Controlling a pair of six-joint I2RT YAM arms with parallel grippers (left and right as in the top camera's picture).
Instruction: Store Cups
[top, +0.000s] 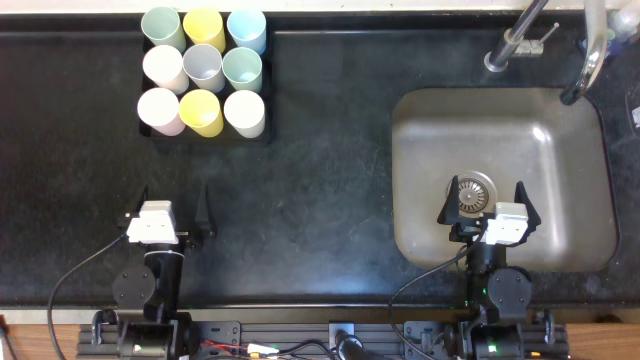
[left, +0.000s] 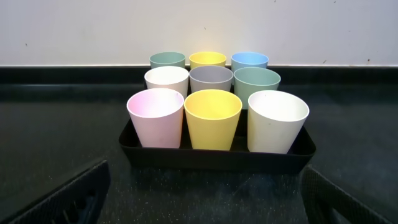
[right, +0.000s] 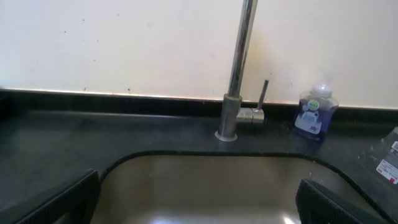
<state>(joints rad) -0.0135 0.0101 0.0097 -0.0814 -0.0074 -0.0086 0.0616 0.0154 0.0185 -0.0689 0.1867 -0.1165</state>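
1. The left gripper (top: 175, 195) sits low over the dark countertop (top: 320, 200), near the arm's base. Its jaws are spread wide and there's nothing between them.
2. Up toward the back wall, pretty much straight ahead of that gripper and well apart from it, there's a black tray (left: 217, 160). All nine cups (top: 204, 68) stand upright in it, open ends up, in a tidy three-by-three grid.
3. Colours: pink, yellow and white in the nearest row, white, grey and green in the middle, and green, yellow and blue at the back.
4. Over on the right is a steel sink (top: 560, 200). The right gripper (top: 487, 188) hangs above its basin near the drain, jaws wide apart and holding nothing.
5. Behind the sink stands the faucet (right: 239, 68), with a soap bottle (right: 316, 115) just beside it.
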